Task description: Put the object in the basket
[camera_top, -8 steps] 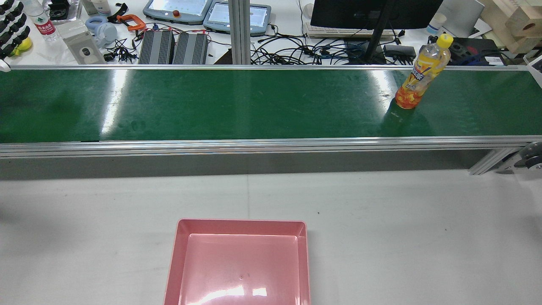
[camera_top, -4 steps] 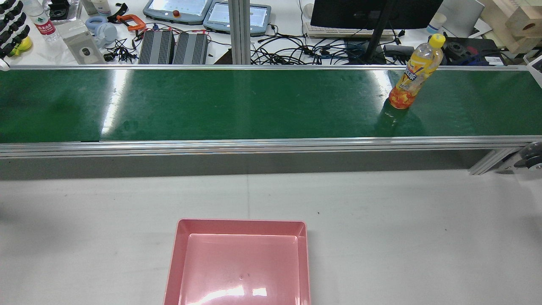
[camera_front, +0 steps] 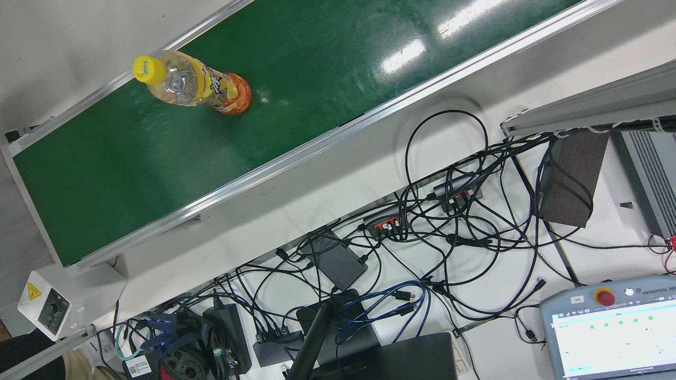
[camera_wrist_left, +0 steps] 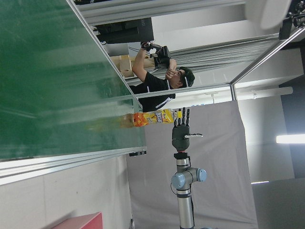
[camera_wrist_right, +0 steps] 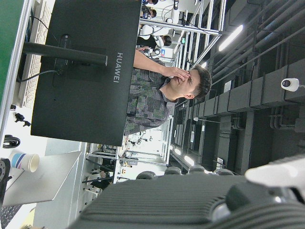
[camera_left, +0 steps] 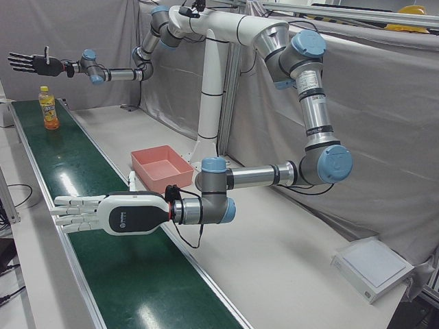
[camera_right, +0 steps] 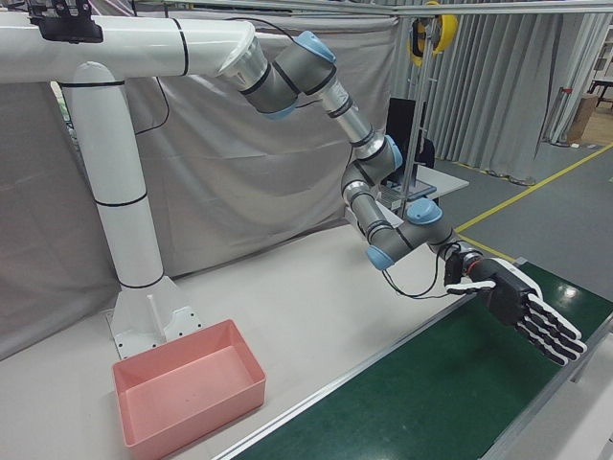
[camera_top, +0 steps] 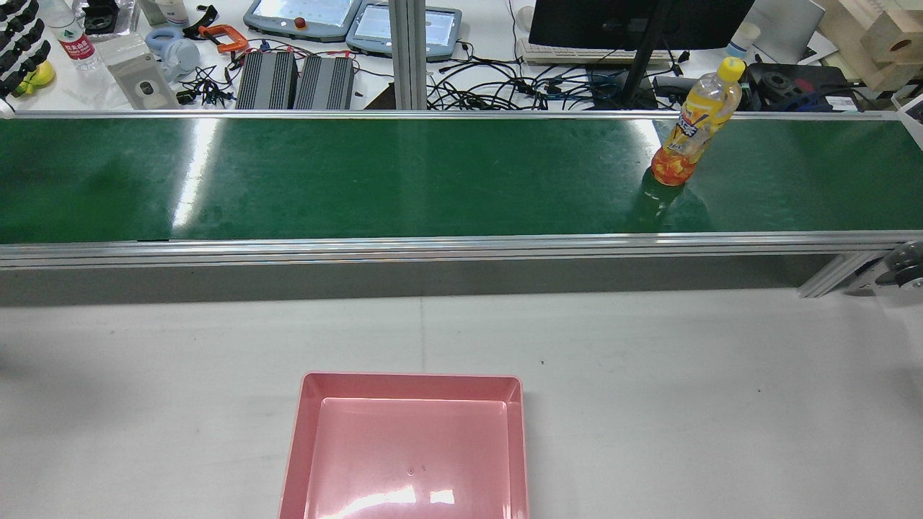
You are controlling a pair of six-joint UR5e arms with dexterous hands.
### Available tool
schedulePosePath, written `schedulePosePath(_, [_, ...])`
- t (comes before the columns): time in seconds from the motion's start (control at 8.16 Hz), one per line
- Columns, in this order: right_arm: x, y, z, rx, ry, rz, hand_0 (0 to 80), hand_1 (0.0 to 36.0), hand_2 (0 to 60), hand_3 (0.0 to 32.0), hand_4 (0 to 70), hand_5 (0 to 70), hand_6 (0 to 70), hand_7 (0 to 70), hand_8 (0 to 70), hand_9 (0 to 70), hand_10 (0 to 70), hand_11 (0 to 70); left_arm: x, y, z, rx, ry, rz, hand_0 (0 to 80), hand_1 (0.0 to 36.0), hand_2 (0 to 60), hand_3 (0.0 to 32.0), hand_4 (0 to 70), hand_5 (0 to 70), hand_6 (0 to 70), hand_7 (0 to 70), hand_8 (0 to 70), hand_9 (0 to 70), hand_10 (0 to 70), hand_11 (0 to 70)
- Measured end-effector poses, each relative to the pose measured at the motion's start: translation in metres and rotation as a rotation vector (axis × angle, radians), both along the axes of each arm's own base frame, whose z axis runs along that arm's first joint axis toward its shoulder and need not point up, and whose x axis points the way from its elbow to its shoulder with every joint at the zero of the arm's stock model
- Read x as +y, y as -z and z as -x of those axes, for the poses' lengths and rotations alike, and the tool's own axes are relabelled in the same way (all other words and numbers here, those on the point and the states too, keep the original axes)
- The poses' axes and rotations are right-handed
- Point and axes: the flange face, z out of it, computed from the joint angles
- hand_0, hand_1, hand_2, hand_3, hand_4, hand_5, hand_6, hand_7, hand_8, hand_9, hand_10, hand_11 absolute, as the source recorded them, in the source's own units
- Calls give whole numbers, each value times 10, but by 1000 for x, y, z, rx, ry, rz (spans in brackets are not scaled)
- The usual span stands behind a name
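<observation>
An orange drink bottle [camera_top: 689,137] with a yellow cap stands upright on the green conveyor belt [camera_top: 360,180], toward its right end; it also shows in the front view [camera_front: 200,87] and the left-front view [camera_left: 48,110]. The pink basket [camera_top: 407,386] sits empty on the grey table in front of the belt. My left hand [camera_left: 103,214], white, hovers open over the belt's other end, far from the bottle. My right hand [camera_right: 522,307], black, is open with fingers spread; in the left-front view [camera_left: 31,63] it hangs above and just beyond the bottle, not touching it.
Behind the belt a desk holds a monitor [camera_top: 634,21], teach pendants [camera_top: 303,18] and tangled cables [camera_front: 449,221]. A belt control box [camera_front: 50,309] sits at the belt's end. The belt has raised aluminium rails [camera_top: 433,249]. People stand beyond the station.
The bottle has moved left along the belt in the rear view, still upright. The basket and the left hand's fingers at the top left have not moved.
</observation>
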Motion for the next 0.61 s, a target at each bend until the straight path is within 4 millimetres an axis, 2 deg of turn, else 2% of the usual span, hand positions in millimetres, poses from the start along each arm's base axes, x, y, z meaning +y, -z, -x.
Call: schedulePosePath(0.61, [0, 0, 0, 0, 0, -1, 0, 0, 0, 0, 0, 0, 0, 0, 0, 0, 0, 0, 0, 1, 0, 1, 0, -2, 646, 121, 0, 0, 0, 91, 0, 3, 0, 0, 0, 17])
